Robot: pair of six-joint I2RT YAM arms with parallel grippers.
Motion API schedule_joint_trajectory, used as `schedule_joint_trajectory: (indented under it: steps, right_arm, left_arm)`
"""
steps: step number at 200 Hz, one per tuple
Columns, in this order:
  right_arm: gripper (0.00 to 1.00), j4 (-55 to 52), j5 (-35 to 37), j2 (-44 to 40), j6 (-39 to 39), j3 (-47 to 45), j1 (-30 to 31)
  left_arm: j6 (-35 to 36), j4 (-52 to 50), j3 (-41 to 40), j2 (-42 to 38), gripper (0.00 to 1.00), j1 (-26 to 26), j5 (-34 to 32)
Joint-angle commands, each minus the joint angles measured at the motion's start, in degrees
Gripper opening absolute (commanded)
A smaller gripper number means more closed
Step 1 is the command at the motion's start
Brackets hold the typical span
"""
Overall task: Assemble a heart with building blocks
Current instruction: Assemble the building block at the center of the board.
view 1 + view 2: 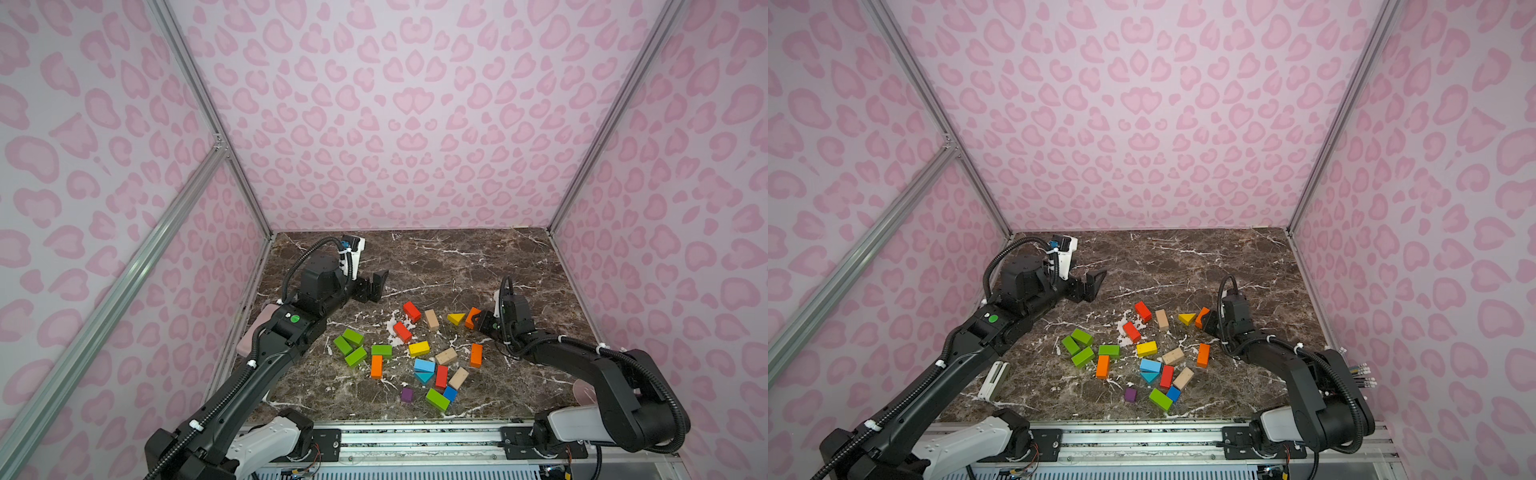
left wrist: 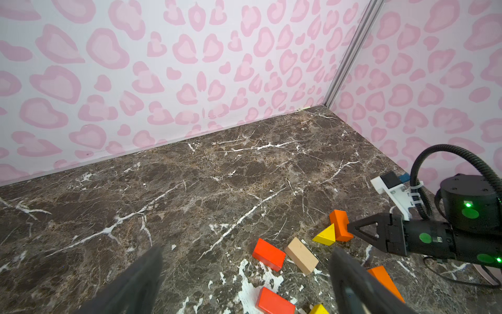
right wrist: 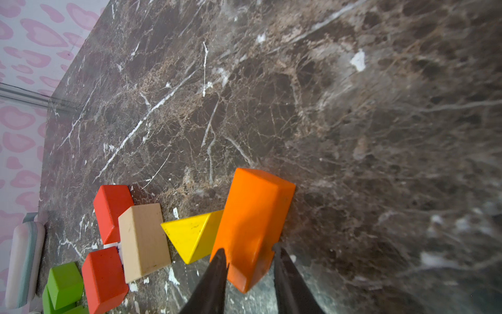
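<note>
Here, on a brown marble-patterned tabletop (image 1: 457, 257), the right gripper (image 3: 250, 247) pinches the near end of an orange painted wooden brick (image 3: 255, 214). One of its black fingers (image 3: 214, 274) presses against each long side. The brick touches a yellow triangular wooden prism (image 3: 190, 236), on the prism's right. The grip is narrow and end-on, probably so the brick can be drawn away without dragging the prism along. The brick sits tilted, and whether it is off the surface cannot be told.

The left gripper (image 1: 376, 286) hangs with its jaws spread wide and nothing between them. It is over bare marble, well to the left of the yellow prism and farther from the robot. It appears parked there to leave the working arm room.

Just left of the prism lies a plain tan wooden brick (image 1: 431, 319). Beyond it are a red painted wooden brick (image 1: 411, 311) and a second red brick (image 1: 402, 331).

The remaining building blocks (image 1: 419, 348) lie scattered nearer the robot than the prism. Among them, three green painted bricks (image 1: 351, 347) are bunched at the far left. No heart outline can be made out among the pieces, so the assembly looks barely begun. The orange brick is likely one of the first pieces to be positioned. Because the prism touches it, a careless pull could nudge the prism askew.
</note>
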Motion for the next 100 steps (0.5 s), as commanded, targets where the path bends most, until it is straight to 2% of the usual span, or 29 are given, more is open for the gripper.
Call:
schedule_joint_trajectory:
  steps: [1,100]
  right_arm:
    - [0.33,2.93,-0.89,0.36,0.41,1.06,0.13]
    - [0.31,4.08,-1.17,2.05,0.85,1.94,0.83]
  left_arm:
    - [-0.26,0.78,0.01,0.00,0.98,0.02,0.12]
    - [-0.25,0.75,0.04,0.10,0.98,0.02,0.05]
